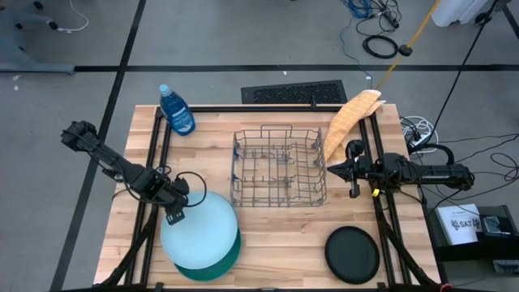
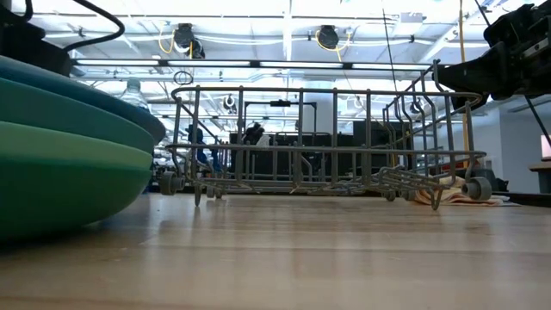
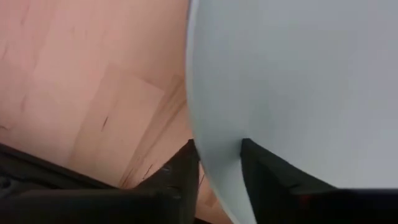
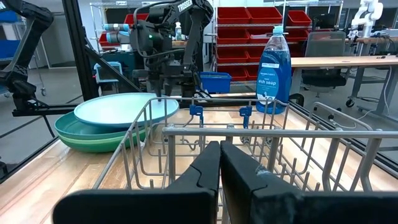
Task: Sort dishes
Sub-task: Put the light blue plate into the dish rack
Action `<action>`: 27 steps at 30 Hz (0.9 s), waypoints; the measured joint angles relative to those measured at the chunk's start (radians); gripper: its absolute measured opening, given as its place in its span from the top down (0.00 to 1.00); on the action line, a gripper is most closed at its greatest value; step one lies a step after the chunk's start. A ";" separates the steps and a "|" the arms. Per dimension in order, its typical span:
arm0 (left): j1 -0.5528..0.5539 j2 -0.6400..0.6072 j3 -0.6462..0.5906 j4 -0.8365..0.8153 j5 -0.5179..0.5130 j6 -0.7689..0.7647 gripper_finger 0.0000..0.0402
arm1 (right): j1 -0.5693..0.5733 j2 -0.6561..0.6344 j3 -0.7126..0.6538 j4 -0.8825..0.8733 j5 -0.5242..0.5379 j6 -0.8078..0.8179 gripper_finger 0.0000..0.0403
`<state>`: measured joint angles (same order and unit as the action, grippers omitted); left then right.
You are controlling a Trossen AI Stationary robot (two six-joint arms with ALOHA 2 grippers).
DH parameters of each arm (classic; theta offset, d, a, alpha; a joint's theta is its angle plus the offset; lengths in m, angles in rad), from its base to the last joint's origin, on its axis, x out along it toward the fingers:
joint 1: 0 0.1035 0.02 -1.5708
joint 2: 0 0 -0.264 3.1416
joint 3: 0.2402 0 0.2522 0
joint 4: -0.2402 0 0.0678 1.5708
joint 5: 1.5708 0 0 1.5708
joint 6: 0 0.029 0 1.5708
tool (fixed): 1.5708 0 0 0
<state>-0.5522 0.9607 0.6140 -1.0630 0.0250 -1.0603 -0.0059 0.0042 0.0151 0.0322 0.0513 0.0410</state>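
Note:
A stack of round dishes lies at the table's near left, the light blue plate on top and teal and green plates under it. My left gripper points down at the stack's far left edge, closing on the top plate's rim. A smaller black plate lies flat at the near right. My right gripper hangs shut and level by the right side of the wire rack, touching nothing. My left gripper has the light blue plate's rim between its two fingers, one finger outside the edge over the wood, the other on the plate's upper face. The fingers come from above, pointing down. The plate still lies on the stack.
The grey wire rack stands mid-table. A blue soap bottle stands at the far left, and a yellow cloth lies at the far right by the rack. Bare wood lies between the stack and the black plate.

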 joint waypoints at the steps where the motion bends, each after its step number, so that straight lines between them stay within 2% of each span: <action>1: 0.000 0.000 0.000 0.000 0.000 0.001 0.79 | 0.000 0.000 0.000 0.000 0.000 0.000 0.98; 9: 0.000 0.000 0.000 -0.005 -0.004 0.001 0.98 | 0.000 0.000 0.000 0.000 0.000 0.000 0.98; 20: 0.000 0.001 0.004 -0.027 -0.008 0.002 1.00 | 0.000 0.000 0.000 0.000 0.000 0.000 0.98; 27: 0.000 0.001 0.101 -0.126 -0.108 0.003 1.00 | 0.000 0.000 0.000 0.000 0.000 -0.002 0.98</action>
<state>-0.5522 0.9619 0.7154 -1.1885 -0.0830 -1.0568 -0.0055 0.0044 0.0151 0.0322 0.0509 0.0394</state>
